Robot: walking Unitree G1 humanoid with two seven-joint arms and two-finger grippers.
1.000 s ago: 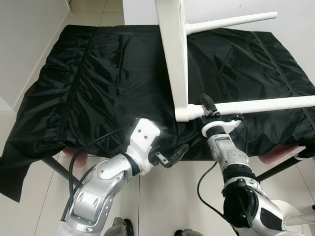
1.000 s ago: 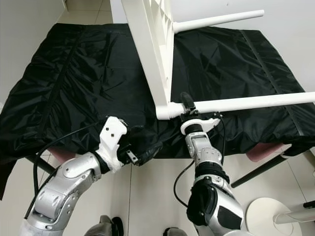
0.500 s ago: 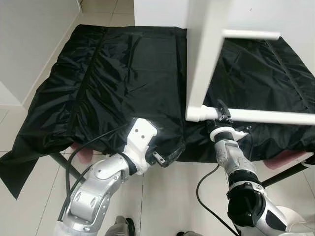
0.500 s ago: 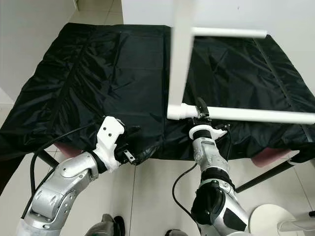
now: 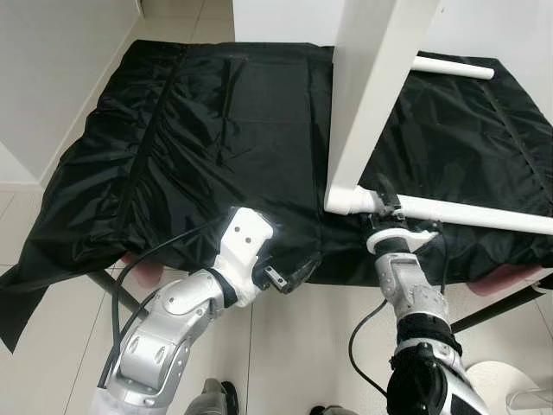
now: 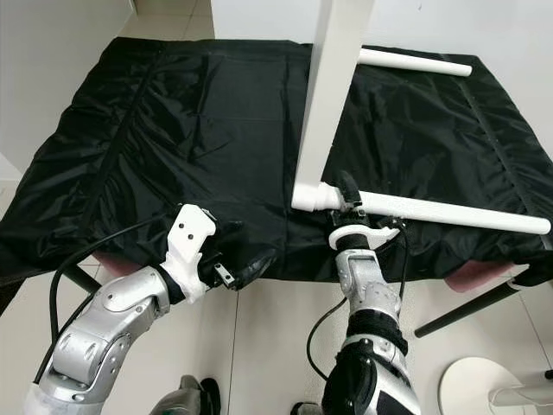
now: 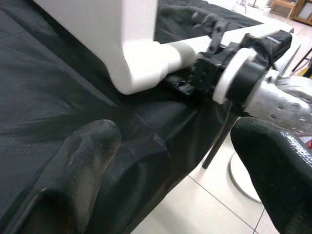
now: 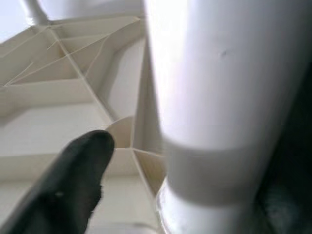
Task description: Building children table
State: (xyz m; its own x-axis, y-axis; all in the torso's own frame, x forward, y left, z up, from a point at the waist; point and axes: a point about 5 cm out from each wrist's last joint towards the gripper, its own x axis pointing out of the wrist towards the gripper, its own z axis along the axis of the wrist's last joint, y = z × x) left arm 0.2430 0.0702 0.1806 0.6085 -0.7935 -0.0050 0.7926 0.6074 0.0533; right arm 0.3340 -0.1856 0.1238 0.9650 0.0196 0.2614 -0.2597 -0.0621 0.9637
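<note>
On my left I have a crinkled glossy black fabric sheet (image 5: 181, 147) draped over a work surface, its near edge hanging loose above pale floor tiles (image 5: 294, 346), with a white wall (image 5: 52, 69) close along the far left. My left gripper (image 5: 294, 275) hovers at that near edge, fingers spread and holding nothing; the worn rubbery black fingertips (image 7: 83, 161) in the left wrist view have bare sheet between them. To the right, the smooth white plastic children's tabletop (image 5: 376, 95) stands on edge on the sheet, rising out of the top of the view, its ribbed underside (image 8: 63, 97) showing in the right wrist view. A round white tubular table leg (image 5: 475, 213) runs from the tabletop's near bottom corner out to the right, long axis almost level. My right gripper (image 5: 386, 201) is open around that leg just beside the corner socket. A second white tubular leg (image 5: 451, 67) juts right at the far side
</note>
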